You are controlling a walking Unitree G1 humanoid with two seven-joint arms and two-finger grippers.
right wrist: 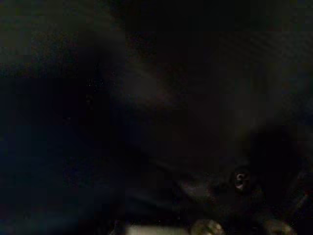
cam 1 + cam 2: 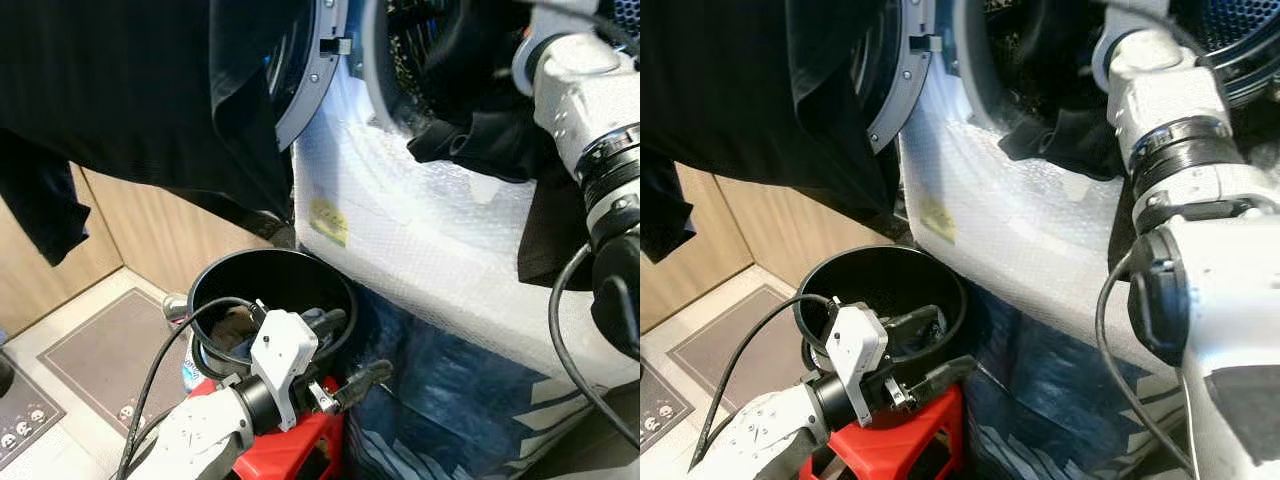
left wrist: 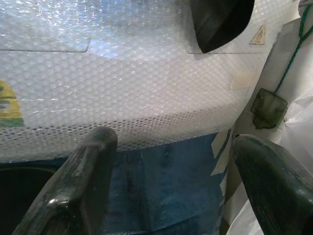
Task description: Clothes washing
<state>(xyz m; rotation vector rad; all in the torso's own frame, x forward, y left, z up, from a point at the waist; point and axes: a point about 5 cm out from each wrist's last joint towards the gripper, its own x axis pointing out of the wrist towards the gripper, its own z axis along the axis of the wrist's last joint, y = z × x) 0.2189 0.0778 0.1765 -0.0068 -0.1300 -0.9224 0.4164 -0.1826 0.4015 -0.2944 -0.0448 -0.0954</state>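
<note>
Nearest the camera, the left gripper is seen with its two black fingers spread wide and nothing held between them, just above the rim of a black bucket and pointed toward the washing machine. The bucket is set on a red stool just beside the machine's lower front; something pale and dark lies inside it, but it cannot be identified. The machine's white front is covered in bubble wrap, with a blue printed sheet hung below. A yellow label is stuck on the machine's front above the bucket, and a small yellow warning triangle is seen in the left wrist view; no writing on either can be read. The round door of the machine stands open, and a large black garment is draped over it, hanging down beside the bucket. Farther in, dark clothes spill over the lip of the drum opening. The right arm is reached up into that opening; its wrist view is almost entirely dark, and whether its gripper is open or closed cannot be told.
</note>
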